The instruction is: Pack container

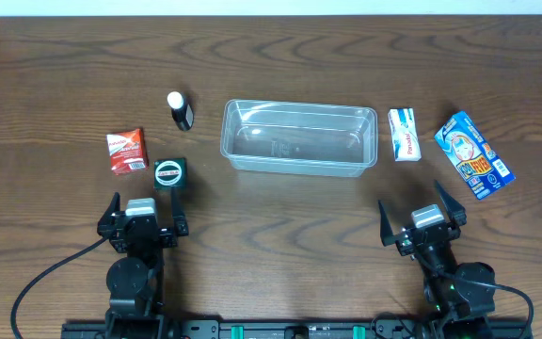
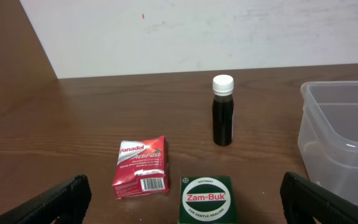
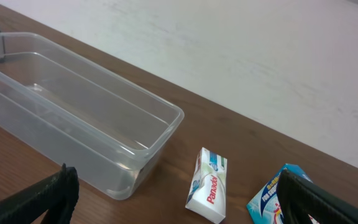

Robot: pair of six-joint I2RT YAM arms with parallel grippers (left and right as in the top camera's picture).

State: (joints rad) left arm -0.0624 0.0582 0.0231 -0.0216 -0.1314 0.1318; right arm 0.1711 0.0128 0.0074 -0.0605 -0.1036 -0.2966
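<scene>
The clear plastic container [image 1: 298,137] sits empty at the table's middle; it also shows in the right wrist view [image 3: 79,118] and at the right edge of the left wrist view [image 2: 344,137]. Left of it stand a dark bottle with a white cap [image 1: 181,110] [image 2: 222,111], a red Panadol box [image 1: 127,151] [image 2: 141,166] and a green Zam-Buk box [image 1: 169,173] [image 2: 207,199]. Right of it lie a white Panadol box [image 1: 404,134] [image 3: 208,185] and a blue box [image 1: 474,153] [image 3: 272,200]. My left gripper [image 1: 144,218] [image 2: 182,205] and right gripper [image 1: 422,218] [image 3: 179,205] are open and empty near the front edge.
The brown wooden table [image 1: 280,226] carries all the items. A white wall [image 2: 197,31] runs behind the table's far edge. Black cables [image 1: 36,282] trail from the grippers' wrists at the front.
</scene>
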